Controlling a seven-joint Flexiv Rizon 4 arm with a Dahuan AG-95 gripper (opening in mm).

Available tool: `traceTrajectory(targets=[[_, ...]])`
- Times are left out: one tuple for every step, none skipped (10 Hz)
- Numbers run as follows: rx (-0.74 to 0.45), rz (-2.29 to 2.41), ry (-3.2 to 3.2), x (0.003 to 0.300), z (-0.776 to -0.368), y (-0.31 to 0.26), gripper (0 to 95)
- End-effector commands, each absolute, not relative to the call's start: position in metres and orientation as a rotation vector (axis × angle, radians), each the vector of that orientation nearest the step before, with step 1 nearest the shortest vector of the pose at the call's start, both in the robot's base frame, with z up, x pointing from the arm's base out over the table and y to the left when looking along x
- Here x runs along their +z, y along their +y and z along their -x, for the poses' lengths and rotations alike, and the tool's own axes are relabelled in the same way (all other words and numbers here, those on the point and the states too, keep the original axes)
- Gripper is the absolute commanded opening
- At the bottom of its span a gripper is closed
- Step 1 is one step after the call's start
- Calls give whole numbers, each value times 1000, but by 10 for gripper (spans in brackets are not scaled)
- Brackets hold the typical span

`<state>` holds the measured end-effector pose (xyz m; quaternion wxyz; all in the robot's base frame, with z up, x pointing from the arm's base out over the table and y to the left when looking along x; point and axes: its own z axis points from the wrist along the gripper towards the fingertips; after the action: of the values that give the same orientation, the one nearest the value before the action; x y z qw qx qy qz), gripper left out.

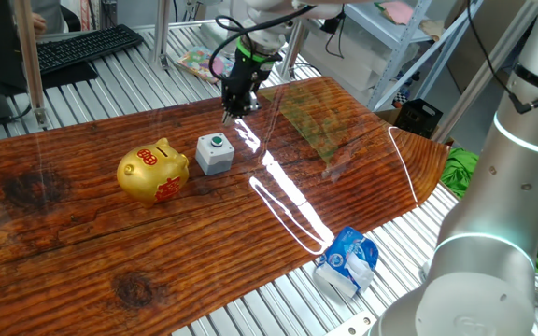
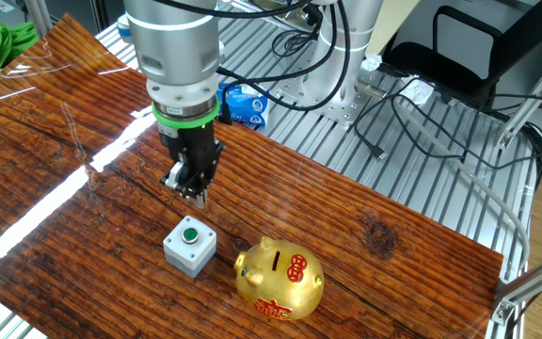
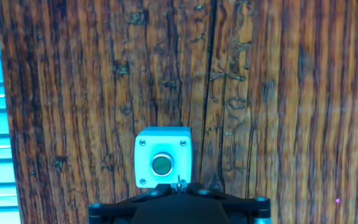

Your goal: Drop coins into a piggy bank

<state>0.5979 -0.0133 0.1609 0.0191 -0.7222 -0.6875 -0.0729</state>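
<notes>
Hand view: my jaws are clenched, tips pressed together; whether a coin sits between them I cannot tell. Just beyond them stands the grey button box. The piggy bank sits further along the tabletop, beside the box, well apart from me. In my judgement, I must centre squarely over its top slot before releasing.

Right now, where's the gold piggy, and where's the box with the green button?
piggy bank (image 1: 152, 172), one fixed view, upright on the tabletop.
grey box with a green button (image 2: 189, 246), the other fixed view, on its base.
</notes>
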Motion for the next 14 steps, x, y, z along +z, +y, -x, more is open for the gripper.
traceTrajectory(targets=[[-250, 2389, -1927, 161, -597, -12, 0], [-260, 2404, -1886, 161, -597, -8, 0], [-248, 2432, -1855, 162, -596, 0, 0], [-244, 2451, -1832, 162, -596, 5, 0], [-248, 2479, -1779, 161, -596, 10, 0], [-249, 2497, -1747, 160, -595, 17, 0], [-242, 2514, -1731, 160, -594, 25, 0], [-236, 2534, -1711, 159, -592, 33, 0], [-235, 2549, -1689, 159, -591, 39, 0], [-231, 2562, -1673, 158, -589, 46, 0], [-227, 2572, -1662, 158, -588, 50, 0], [-231, 2585, -1629, 159, -586, 54, 0], [-231, 2597, -1605, 158, -585, 59, 0], [-229, 2602, -1600, 157, -584, 63, 0]])
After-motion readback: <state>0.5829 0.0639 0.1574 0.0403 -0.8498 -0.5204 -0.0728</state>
